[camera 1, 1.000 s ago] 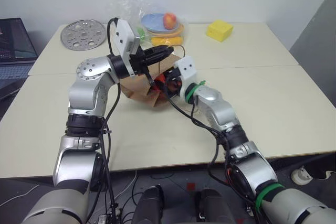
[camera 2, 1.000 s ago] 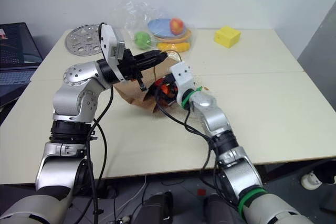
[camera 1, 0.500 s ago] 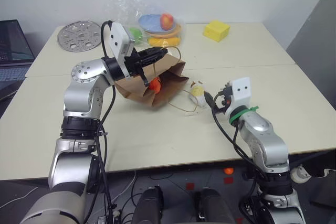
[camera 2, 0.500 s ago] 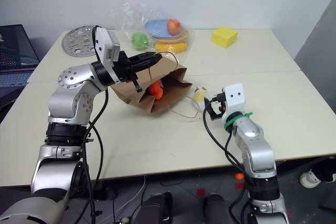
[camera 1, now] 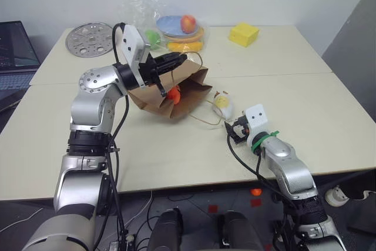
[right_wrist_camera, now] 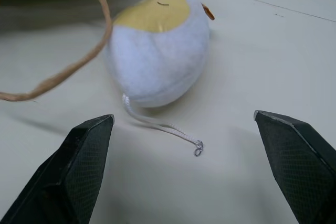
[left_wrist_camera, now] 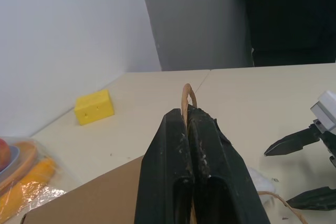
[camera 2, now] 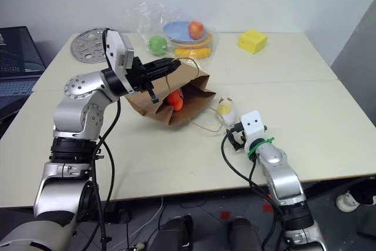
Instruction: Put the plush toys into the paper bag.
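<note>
Cream tabletops (camera 1: pixel 305 104) carry a brown paper bag (camera 1: pixel 176 89) lying on its side, its upper handle (left_wrist_camera: pixel 187 96) pinched tight in the raised left gripper (camera 1: pixel 176 62), with the orange carrot toy (camera 1: pixel 173 93) in the mouth just below those fingers. Just ahead of the right gripper (right_wrist_camera: pixel 184 182), whose jaws stand spread wide and empty, the white egg-shaped toy (right_wrist_camera: pixel 157 45) rests on the table beside the bag's loose second handle (right_wrist_camera: pixel 68 66).

Brown kraft paper bag (camera 1: pixel 173 93): on the cream table (camera 1: pixel 305 104), left of centre, mouth to the right.
Orange carrot plush toy (camera 1: pixel 174 93): in the bag's mouth.
White egg-shaped plush toy (camera 1: pixel 223 103): on the table, just right of the bag.
Wrapped fruit plate (camera 1: pixel 179 30): behind the bag.
Yellow sponge-like block (camera 1: pixel 245 34): right of the plate.
Round perforated metal disc (camera 1: pixel 89 34): back left.
</note>
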